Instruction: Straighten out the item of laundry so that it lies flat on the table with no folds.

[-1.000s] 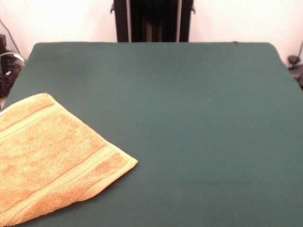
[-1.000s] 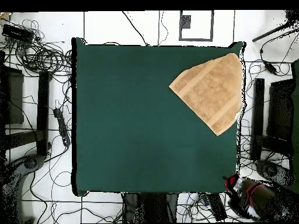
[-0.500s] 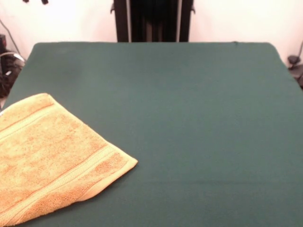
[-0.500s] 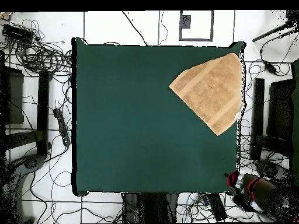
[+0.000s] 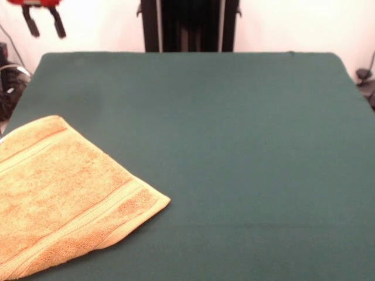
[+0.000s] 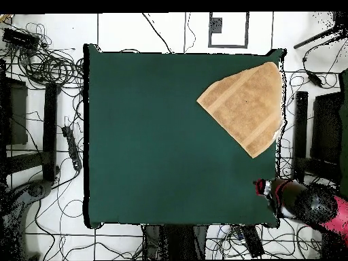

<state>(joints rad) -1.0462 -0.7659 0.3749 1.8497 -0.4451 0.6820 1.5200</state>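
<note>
The item of laundry (image 5: 58, 199) is an orange-tan towel lying on the table (image 5: 234, 146) at the lower left of the front view, its ribbed band running along one edge. In the overhead view the item of laundry (image 6: 246, 105) sits at the table's (image 6: 149, 136) upper right corner, with a pointed corner aimed toward the table's middle and its outer side at the table's edge. My gripper (image 5: 44, 28) hangs at the top left, just inside the far left table corner, its two black fingers (image 5: 57, 26) apart and nothing between them. From above, the gripper (image 6: 262, 187) shows at the lower right table corner, well apart from the towel.
Cables and dark stands lie on the floor around the table (image 6: 47, 68). The red and black arm (image 6: 306, 204) reaches in from the lower right in the overhead view.
The gripper has come down into the front view at the top left, and the arm has swung further in over the table. The towel has not moved.
</note>
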